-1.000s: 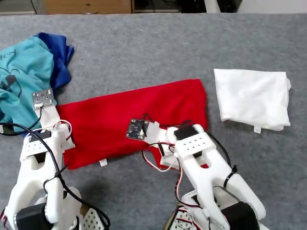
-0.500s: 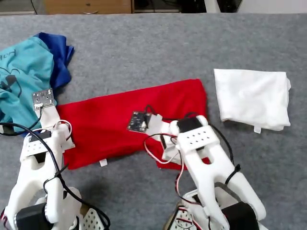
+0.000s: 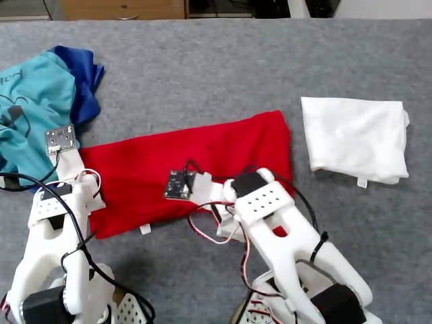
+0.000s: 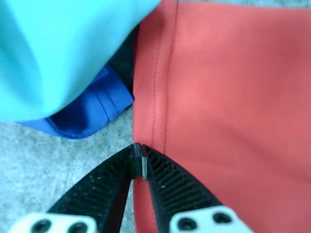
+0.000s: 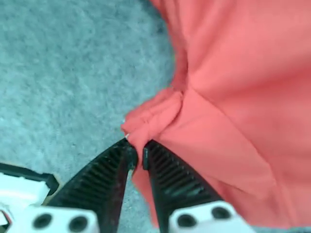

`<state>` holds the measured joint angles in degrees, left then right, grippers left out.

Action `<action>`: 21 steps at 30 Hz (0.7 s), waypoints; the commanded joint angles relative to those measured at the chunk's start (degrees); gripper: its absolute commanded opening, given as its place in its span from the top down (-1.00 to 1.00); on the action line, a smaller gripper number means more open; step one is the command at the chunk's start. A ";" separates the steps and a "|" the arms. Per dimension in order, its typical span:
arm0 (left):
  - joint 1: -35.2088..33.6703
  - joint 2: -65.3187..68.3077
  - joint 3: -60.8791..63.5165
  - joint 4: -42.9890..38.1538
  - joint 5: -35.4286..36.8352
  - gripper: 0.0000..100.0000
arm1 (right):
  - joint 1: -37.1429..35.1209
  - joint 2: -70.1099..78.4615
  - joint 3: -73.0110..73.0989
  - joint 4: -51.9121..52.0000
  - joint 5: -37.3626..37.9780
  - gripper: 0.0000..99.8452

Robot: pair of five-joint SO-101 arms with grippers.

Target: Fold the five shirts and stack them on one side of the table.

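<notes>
My left gripper [image 4: 140, 161] pinches the red shirt's [image 3: 202, 155] hem; my right gripper [image 5: 137, 151] clamps a bunched fold of it. The shirt sprawls mid-desk [image 3: 202, 67], between a folded white shirt [image 3: 354, 138] and crumpled teal shirt [image 3: 34, 108] and blue shirt [image 3: 84, 81].

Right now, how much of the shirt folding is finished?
Done: one folded white shirt lies at the right side. In hand: the left jaws and right jaws are each shut on an edge of the spread red shirt. Remaining: the crumpled teal shirt and dark blue shirt, plus stacking.
</notes>
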<state>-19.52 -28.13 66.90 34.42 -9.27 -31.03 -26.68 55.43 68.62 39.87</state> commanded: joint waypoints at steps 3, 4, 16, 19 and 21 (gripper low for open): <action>-0.62 0.13 -2.64 -0.88 -0.35 0.96 | 1.10 -1.45 0.66 0.62 0.79 1.00; -0.62 0.13 -2.64 -0.88 -0.35 0.96 | 1.10 -1.45 0.66 0.62 0.79 1.00; -0.62 0.13 -2.64 -0.79 -0.35 0.96 | 1.27 -3.56 0.57 3.96 3.16 1.00; -0.62 0.13 -2.64 -0.79 -0.35 0.96 | 1.27 -8.22 0.48 5.71 3.34 1.00; -0.62 0.13 -2.64 -0.79 -0.35 0.96 | 1.27 -10.95 0.66 6.86 3.34 1.00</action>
<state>-19.52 -28.13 66.90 34.42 -9.27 -30.77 -33.63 56.22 73.80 42.51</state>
